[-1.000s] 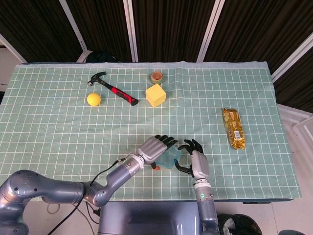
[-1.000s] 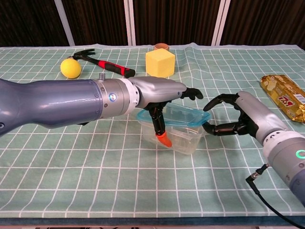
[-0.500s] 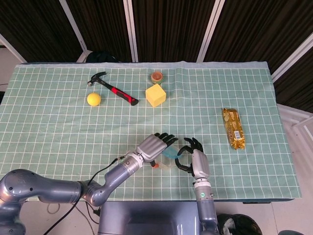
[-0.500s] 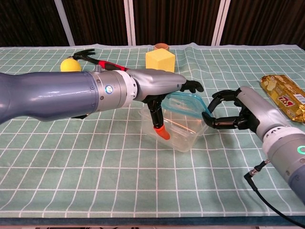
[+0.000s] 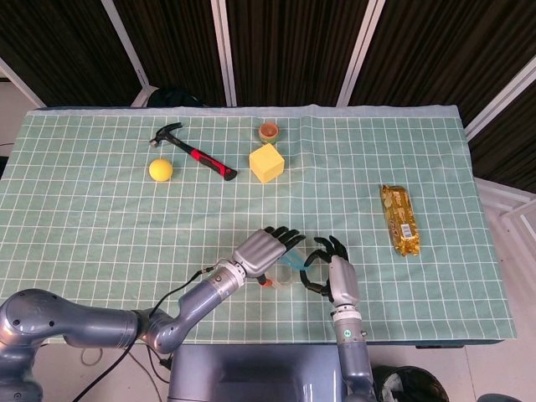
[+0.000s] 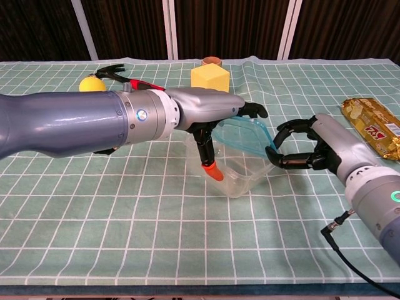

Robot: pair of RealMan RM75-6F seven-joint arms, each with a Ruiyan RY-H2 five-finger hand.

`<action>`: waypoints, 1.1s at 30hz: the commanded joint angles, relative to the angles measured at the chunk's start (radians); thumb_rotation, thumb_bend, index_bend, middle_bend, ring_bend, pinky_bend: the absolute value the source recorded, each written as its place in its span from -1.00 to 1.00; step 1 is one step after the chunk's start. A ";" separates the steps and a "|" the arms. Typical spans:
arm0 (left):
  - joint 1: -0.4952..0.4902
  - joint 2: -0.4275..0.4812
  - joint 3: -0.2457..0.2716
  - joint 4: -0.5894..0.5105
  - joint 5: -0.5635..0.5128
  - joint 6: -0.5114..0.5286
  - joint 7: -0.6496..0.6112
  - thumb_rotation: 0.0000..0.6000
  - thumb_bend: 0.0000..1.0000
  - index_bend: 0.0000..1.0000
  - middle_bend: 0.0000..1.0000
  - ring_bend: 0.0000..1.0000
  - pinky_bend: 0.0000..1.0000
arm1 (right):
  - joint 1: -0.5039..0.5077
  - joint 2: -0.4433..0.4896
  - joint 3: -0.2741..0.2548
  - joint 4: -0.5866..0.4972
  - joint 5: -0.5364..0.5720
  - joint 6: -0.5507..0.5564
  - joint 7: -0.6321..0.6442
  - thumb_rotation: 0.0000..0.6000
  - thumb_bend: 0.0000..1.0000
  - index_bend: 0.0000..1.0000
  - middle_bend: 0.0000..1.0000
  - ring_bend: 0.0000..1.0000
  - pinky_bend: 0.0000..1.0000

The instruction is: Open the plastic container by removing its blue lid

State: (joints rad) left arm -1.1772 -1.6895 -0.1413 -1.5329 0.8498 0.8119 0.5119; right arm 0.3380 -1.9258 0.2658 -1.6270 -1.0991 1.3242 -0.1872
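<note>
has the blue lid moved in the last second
Yes. In the chest view the blue lid has tilted up off the clear container, its left edge rising toward the yellow cube, while its right edge stays by the right hand.

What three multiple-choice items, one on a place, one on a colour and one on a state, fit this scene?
1. Where is the hammer?
A. beside the ball
B. beside the snack pack
C. in the box

2. What colour is the cube?
A. red
B. yellow
C. blue

3. How is the lid?
A. flat on the box
B. tilted up, held by the right hand
C. lying on the cloth

Answers:
1 A, both lie far left.
2 B, plainly yellow.
3 B, one edge stands raised above the box; the right hand holds the lid.
</note>
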 commanded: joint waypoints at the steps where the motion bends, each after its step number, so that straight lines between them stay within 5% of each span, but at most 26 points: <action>1: 0.003 0.005 -0.003 -0.005 0.009 0.007 -0.003 1.00 -0.99 -0.94 -0.88 -0.85 -0.54 | 0.003 0.000 0.004 0.001 -0.004 0.001 0.003 1.00 0.12 0.57 -0.59 -1.00 -1.00; 33: 0.083 0.182 0.006 -0.123 0.132 0.026 -0.095 1.00 -1.00 -0.94 -0.93 -0.90 -0.57 | -0.001 0.014 0.006 -0.032 -0.021 0.034 -0.014 1.00 0.12 0.61 -0.58 -1.00 -1.00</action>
State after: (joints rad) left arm -1.0958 -1.5093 -0.1350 -1.6547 0.9795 0.8366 0.4185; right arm 0.3355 -1.9112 0.2711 -1.6591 -1.1191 1.3585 -0.2008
